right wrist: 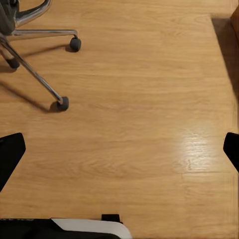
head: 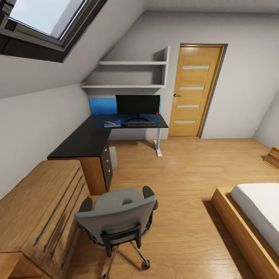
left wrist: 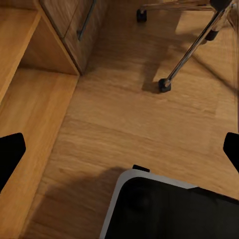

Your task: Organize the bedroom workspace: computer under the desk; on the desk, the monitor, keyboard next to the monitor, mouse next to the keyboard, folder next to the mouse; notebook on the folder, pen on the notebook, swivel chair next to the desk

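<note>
Head view: you face the bedroom's black L-shaped desk [head: 83, 141] under the sloped ceiling. The monitor [head: 138, 105] stands on the desk's far wing, with the keyboard [head: 141, 124] lying just in front of it. The blue folder [head: 112, 124] lies on the desk to the left of the keyboard; something small rests on it, too small to identify. A pale box, apparently the computer [head: 113, 155], stands under the desk beside the drawer pedestal [head: 107, 162]. The swivel chair [head: 118, 217] stands in the foreground, apart from the desk, its seat bare. A light-wood drawer chest [head: 35, 209] sits at the left, drawers closed.

Left wrist view: the left gripper [left wrist: 119, 149] is spread wide over the wood floor [left wrist: 139, 124], holding nothing.

Right wrist view: the right gripper [right wrist: 119, 149] is likewise wide apart and empty, near a chair caster [right wrist: 62, 103].
</note>
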{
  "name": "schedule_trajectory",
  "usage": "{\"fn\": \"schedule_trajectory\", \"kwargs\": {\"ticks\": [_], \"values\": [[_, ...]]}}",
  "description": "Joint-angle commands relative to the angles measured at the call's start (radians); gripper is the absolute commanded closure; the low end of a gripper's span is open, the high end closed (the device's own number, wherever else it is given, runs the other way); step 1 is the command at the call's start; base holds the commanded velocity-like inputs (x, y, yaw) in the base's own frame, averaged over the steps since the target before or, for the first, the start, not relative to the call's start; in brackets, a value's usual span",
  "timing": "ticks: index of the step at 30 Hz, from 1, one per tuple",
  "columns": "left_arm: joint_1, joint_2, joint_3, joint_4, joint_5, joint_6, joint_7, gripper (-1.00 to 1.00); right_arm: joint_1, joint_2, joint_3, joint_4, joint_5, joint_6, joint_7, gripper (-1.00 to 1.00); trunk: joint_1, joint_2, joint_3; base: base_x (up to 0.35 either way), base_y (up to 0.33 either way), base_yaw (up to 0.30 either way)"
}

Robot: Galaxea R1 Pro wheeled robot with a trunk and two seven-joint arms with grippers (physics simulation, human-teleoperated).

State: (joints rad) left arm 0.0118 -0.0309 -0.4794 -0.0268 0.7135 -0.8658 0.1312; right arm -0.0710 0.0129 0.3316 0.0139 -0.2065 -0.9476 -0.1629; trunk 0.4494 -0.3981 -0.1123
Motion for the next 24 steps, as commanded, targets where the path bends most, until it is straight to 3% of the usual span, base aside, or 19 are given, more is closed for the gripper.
{"fn": "schedule_trajectory", "kwargs": {"ticks": [1, 8, 24], "values": [[0.0, 0.0, -0.008, -0.002, 0.0, -0.001, 0.011, -1.0, -0.001, 0.001, 0.009, 0.001, -0.006, -0.002, -0.004, -1.0, 0.001, -0.002, -0.002, 0.0, 0.04, -0.272], [0.0, 0.0, -0.008, -0.002, 0.0, -0.001, 0.011, -1.0, -0.001, 0.009, 0.008, 0.001, -0.007, -0.001, -0.004, -1.0, 0.001, -0.002, -0.002, 0.0, 0.121, -0.172], [0.0, 0.0, -0.008, -0.002, 0.0, -0.001, 0.011, -1.0, -0.001, 0.013, 0.007, 0.001, -0.007, 0.0, -0.006, -1.0, 0.001, -0.002, -0.002, 0.0, 0.103, -0.017]]}}
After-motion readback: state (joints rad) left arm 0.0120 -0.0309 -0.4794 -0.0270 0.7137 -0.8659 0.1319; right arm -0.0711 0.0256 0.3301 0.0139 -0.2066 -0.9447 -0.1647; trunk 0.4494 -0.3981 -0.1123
